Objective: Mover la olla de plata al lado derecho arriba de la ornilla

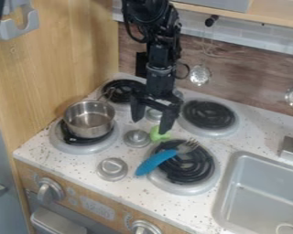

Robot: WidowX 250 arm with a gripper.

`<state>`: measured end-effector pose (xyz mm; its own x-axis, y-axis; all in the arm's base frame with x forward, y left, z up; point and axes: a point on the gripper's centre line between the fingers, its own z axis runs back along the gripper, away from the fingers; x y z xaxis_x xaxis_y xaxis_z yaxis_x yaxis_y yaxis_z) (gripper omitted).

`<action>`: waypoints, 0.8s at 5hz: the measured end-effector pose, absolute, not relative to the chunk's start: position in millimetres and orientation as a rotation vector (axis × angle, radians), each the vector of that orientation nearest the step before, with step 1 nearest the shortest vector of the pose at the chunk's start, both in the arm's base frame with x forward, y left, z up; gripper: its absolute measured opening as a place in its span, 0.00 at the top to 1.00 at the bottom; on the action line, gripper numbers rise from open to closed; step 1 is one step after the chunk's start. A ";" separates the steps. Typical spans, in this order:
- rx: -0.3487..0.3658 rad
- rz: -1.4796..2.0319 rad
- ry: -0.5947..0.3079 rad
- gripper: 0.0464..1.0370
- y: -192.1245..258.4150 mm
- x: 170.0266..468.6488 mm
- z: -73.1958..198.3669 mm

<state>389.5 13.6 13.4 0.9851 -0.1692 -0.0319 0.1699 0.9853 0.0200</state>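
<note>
One silver pot [89,120], left of frame, is best pinched by one side and lifted level with the spread, empty gripper [150,125] near centre.

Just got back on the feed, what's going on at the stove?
The gripper hangs open over the middle of the stove, its fingers apart, holding nothing. The silver pot sits on the lower-left burner as the camera sees it, not yet on the upper-right burner. A blue-handled fork lies across the lower-right burner, and a small green object is just below one finger.
</note>
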 end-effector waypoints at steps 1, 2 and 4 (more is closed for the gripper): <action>0.013 -0.169 0.083 0.04 13.3 379.8 -4.4; -0.018 -0.167 0.097 0.04 15.7 358.6 -11.6; -0.030 -0.112 0.003 0.04 54.3 362.4 14.7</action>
<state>362.4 54.3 14.7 0.9937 -0.1118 -0.0010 0.1117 0.9933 -0.0298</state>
